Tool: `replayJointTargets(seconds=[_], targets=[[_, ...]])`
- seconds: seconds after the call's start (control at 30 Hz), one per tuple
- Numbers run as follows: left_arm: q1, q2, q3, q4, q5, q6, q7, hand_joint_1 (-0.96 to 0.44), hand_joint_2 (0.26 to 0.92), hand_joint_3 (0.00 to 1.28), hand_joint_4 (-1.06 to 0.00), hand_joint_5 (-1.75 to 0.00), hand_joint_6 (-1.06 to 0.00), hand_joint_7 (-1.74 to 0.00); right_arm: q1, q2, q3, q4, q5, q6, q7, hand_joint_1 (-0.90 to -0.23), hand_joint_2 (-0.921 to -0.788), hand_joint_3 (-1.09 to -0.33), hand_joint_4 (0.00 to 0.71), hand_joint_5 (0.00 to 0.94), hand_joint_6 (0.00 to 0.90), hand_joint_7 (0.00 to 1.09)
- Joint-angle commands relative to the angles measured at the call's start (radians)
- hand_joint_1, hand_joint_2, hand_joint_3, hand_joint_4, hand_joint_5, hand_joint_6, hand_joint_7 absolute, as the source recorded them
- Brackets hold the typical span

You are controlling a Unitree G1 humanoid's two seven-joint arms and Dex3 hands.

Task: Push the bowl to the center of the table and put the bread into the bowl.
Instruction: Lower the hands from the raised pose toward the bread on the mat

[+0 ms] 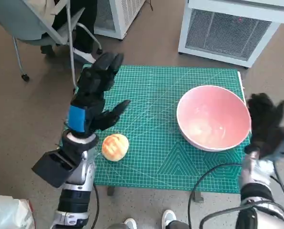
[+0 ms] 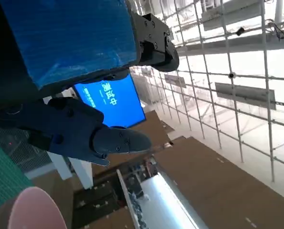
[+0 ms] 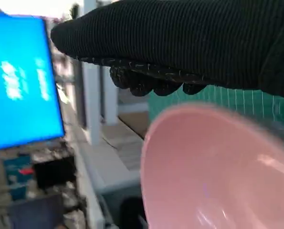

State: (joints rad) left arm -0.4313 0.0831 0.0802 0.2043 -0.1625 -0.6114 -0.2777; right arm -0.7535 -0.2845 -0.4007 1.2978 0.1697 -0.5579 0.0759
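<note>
A pink bowl (image 1: pixel 213 117) stands empty on the right part of the green cutting mat (image 1: pixel 156 95), near its right edge. It fills much of the right wrist view as pink bowl (image 3: pixel 213 171), and its rim (image 2: pixel 34 210) shows in the left wrist view. A round golden bread roll (image 1: pixel 115 146) lies near the mat's front left corner. My left hand (image 1: pixel 96 93) is raised above the mat's left side, beyond the roll, fingers spread, holding nothing. My gloved right hand (image 1: pixel 266 121) hovers just right of the bowl, fingers apart and empty. Whether it touches the bowl I cannot tell.
A white cabinet with a mesh front (image 1: pixel 230 28) stands behind the table on the right. A chair (image 1: pixel 51 28) stands at the back left, with a person's legs by it. A black cable (image 1: pixel 213 179) loops by the table's front right. Feet (image 1: pixel 151 220) show below the front edge.
</note>
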Motion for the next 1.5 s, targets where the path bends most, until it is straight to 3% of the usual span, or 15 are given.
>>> replayJointTargets(seconds=[0.03, 0.33, 1.07, 1.3, 1.5], targets=[[0.029, 0.018, 0.008, -0.042, 0.008, -0.007, 0.009, -0.39, 0.921, 0.28, -0.37, 0.0, -0.22, -0.37, -0.02, 0.038, 0.006, 0.018, -0.005, 0.043, -0.009, -0.484, -0.921, -0.849, 0.179, 0.022, 0.183, 0.17], [0.076, 0.032, 0.023, -0.079, 0.02, -0.014, 0.028, -0.4, 0.921, 0.28, -0.37, 0.0, -0.27, -0.28, -0.065, 0.076, 0.034, 0.026, -0.037, 0.074, -0.012, -0.488, -0.921, -0.844, 0.203, 0.022, 0.217, 0.17], [0.169, 0.048, 0.061, -0.136, 0.087, -0.042, 0.115, -0.42, 0.921, 0.3, -0.37, 0.0, -0.31, -0.18, -0.175, 0.196, 0.055, 0.037, -0.029, 0.155, -0.025, -0.463, -0.921, -0.875, 0.202, 0.007, 0.205, 0.15], [0.182, 0.054, 0.071, -0.126, 0.085, -0.051, 0.125, -0.45, 0.921, 0.31, -0.37, 0.0, -0.32, -0.16, -0.212, 0.209, 0.042, 0.04, -0.019, 0.189, -0.033, -0.474, -0.921, -0.858, 0.206, 0.006, 0.218, 0.15], [0.198, 0.067, 0.078, -0.12, 0.073, -0.056, 0.12, -0.45, 0.921, 0.31, -0.37, 0.0, -0.32, -0.15, -0.237, 0.198, 0.036, 0.036, -0.018, 0.19, -0.025, -0.456, -0.921, -0.854, 0.2, 0.002, 0.222, 0.15]])
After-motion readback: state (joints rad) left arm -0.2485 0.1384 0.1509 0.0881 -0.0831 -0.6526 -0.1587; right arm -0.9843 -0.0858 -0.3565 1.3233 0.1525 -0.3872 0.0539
